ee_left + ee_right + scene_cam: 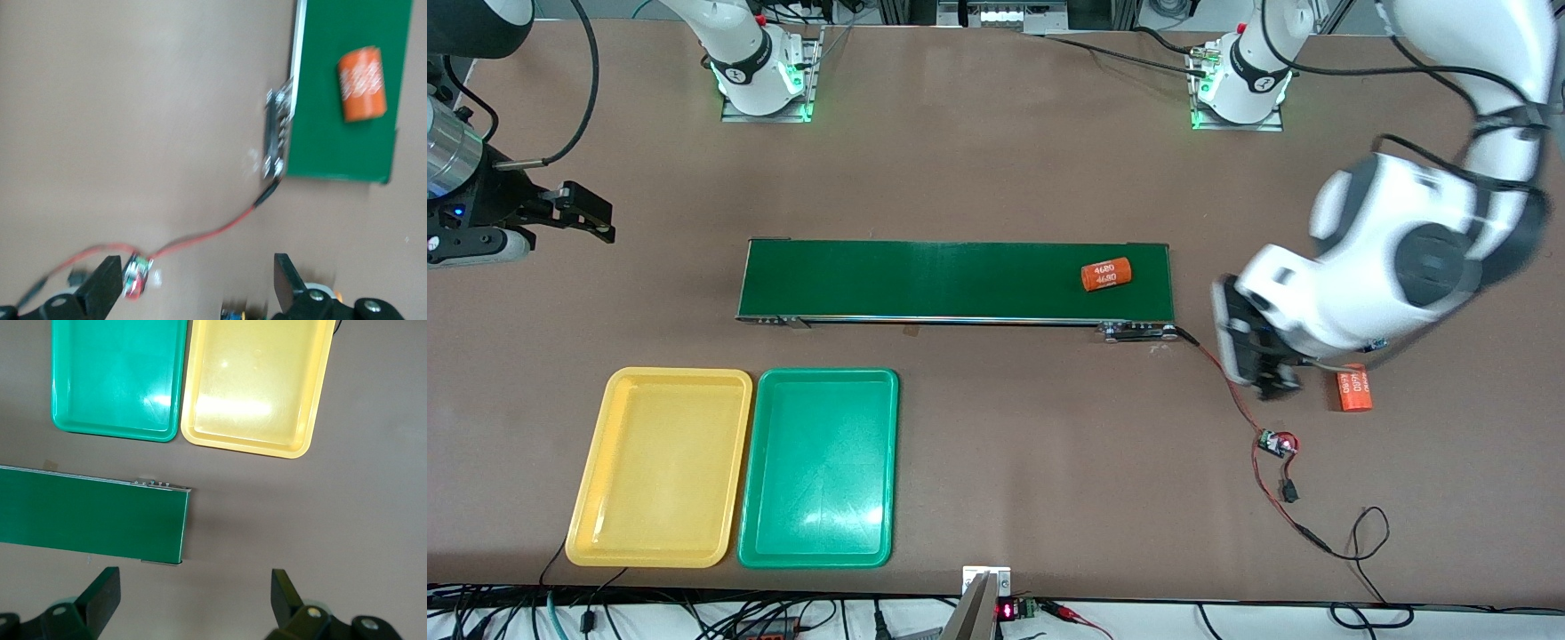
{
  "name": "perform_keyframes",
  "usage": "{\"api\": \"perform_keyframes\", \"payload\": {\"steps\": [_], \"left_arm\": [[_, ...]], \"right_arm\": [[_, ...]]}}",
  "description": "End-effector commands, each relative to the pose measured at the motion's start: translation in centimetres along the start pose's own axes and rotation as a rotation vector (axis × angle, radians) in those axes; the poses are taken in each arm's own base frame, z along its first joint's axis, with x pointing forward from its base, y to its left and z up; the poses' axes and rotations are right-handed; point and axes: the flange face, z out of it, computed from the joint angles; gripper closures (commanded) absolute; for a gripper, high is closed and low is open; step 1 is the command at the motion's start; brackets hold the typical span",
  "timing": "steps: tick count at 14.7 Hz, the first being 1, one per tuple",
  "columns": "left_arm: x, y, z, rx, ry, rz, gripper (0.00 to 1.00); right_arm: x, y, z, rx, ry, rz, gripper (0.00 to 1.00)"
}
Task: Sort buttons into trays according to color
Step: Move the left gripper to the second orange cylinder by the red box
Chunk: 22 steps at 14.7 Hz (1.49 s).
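**Both grippers open and empty; no buttons in trays**

We find the yellow tray (660,468) and green tray (818,468) narrowly apart, near the worktop's camera-side edge. Left gripper (1249,351) hangs by the belt (951,280) end, jaws wide, holding nothing. Right gripper (583,213) waits likewise.

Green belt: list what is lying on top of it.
On the green belt lies one orange cylinder marked 4680, toward the left arm's end. No buttons show on it, and nothing covers it.

Yellow tray (660,467) narrowly apart from green tray (818,467)
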Motion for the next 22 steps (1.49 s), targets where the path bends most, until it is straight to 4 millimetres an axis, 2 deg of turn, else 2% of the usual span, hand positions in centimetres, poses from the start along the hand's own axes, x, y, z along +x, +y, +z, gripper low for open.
{"api": "perform_keyframes", "payload": {"steps": [1, 2, 3, 4, 5, 7, 9, 11, 14, 16, 17, 18, 19, 22], "left_arm": [[-2.7, -2.1, 2.4, -0.014, -0.040, -0.032, 0.00], [-3.9, -2.8, 3.4, -0.016, -0.069, -0.047, 0.00], [-6.3, -3.8, 4.6, -0.015, -0.104, -0.089, 0.00], [-9.0, -5.1, 5.7, -0.001, -0.121, -0.178, 0.00], [-10.5, -5.7, 7.2, -0.005, -0.131, -0.257, 0.00], [-15.2, -7.0, 8.5, 0.016, -0.122, -0.463, 0.00], [-16.6, -7.1, 8.5, 0.027, -0.117, -0.720, 0.00], [-17.4, -6.9, 8.2, 0.035, -0.128, -0.859, 0.00], [-17.4, -7.1, 7.8, 0.098, -0.205, -0.827, 0.00], [-18.3, -7.1, 7.8, 0.111, -0.221, -0.830, 0.00], [-20.3, -7.1, 8.1, 0.031, -0.098, -0.955, 0.00], [-21.4, -7.2, 9.0, -0.027, -0.026, -1.049, 0.00], [-22.0, -7.3, 10.4, -0.035, -0.035, -1.083, 0.00], [-23.3, -8.1, 12.8, 0.053, -0.116, -1.106, 0.00]], "right_arm": [[-0.1, 0.2, -0.2, -0.002, 0.001, -0.015, 0.00], [-0.1, 0.2, -0.2, -0.002, 0.001, -0.015, 0.00], [-0.1, 0.2, -0.2, -0.002, 0.001, -0.015, 0.00], [-0.1, 0.3, -0.2, -0.001, 0.001, -0.014, 0.00], [-0.1, 0.2, -0.2, -0.002, 0.001, -0.015, 0.00], [-0.1, 0.2, -0.2, -0.002, 0.001, -0.015, 0.00], [-0.1, 0.3, -0.2, -0.001, 0.001, -0.014, 0.00], [-0.1, 0.3, -0.2, -0.002, 0.001, -0.014, 0.00], [-0.1, 0.3, -0.2, -0.001, 0.001, -0.013, 0.00], [-0.1, 0.3, -0.2, -0.002, 0.001, -0.014, 0.00], [-0.1, 0.3, -0.2, -0.001, 0.001, -0.013, 0.00], [-0.1, 0.3, -0.2, 0.000, 0.001, -0.013, 0.00], [-0.1, 0.3, -0.2, -0.002, 0.001, -0.014, 0.00], [-0.1, 0.3, -0.2, -0.002, 0.001, -0.014, 0.00]]}}
